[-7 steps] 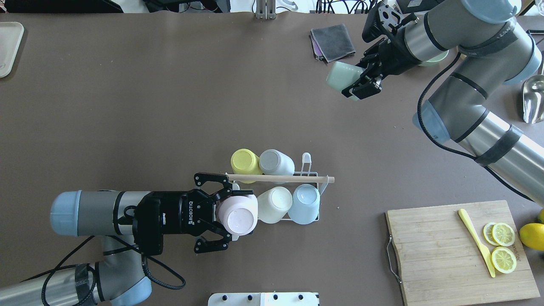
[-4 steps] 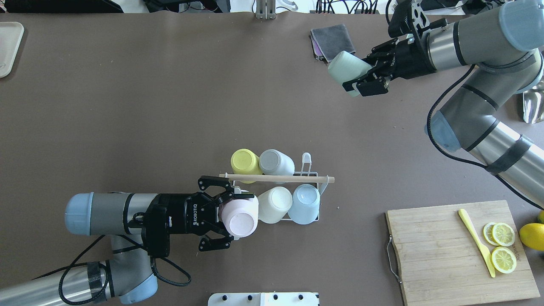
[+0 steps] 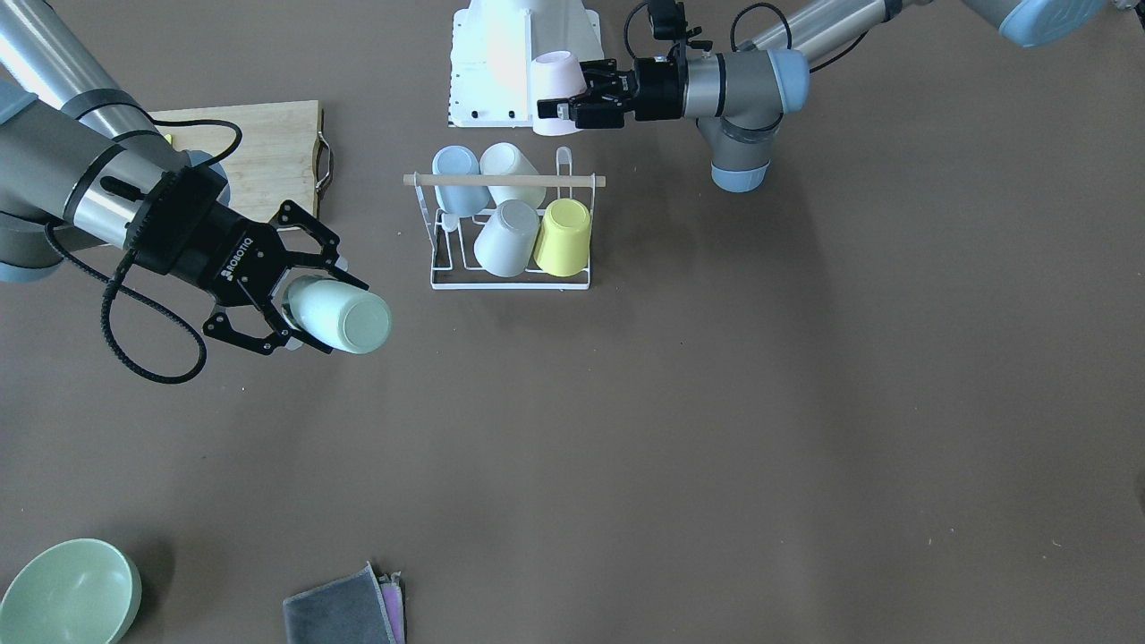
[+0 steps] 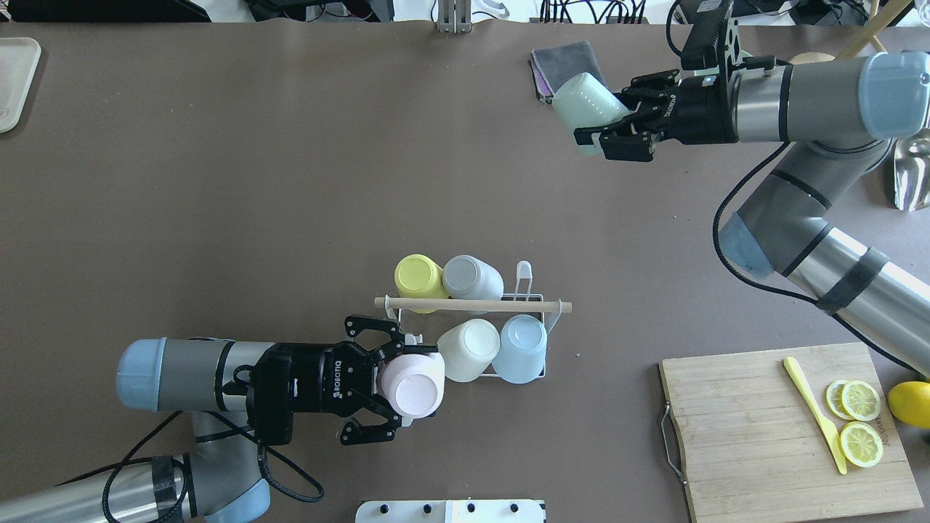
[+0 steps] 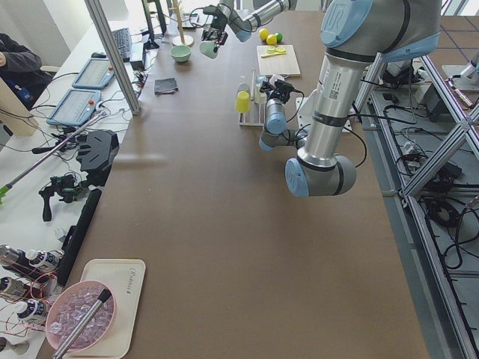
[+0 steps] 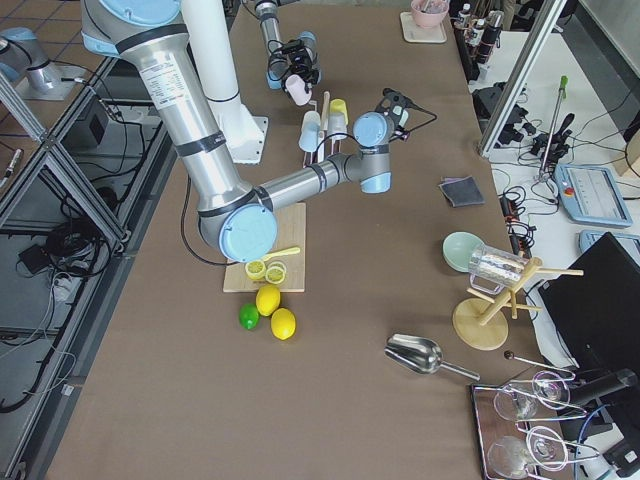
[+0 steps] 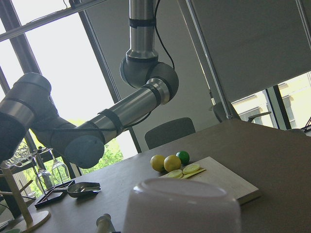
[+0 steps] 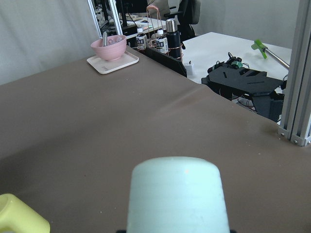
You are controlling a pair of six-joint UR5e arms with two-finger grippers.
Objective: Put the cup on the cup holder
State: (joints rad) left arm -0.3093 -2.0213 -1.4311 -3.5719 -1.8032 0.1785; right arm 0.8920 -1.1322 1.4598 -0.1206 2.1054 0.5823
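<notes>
Just beside the cup holder (image 4: 532,296), holding a pink cup (image 4: 413,385) base-up in clenched left fingers (image 4: 374,325); well apart over the bench (image 4: 290,181), gripping a tilted mint-green cup (image 4: 581,102) in right fingers (image 4: 626,147).

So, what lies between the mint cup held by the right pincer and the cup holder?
Nothing: only bare brown table separates the mint cup from the cup holder, as the overhead view shows.
</notes>
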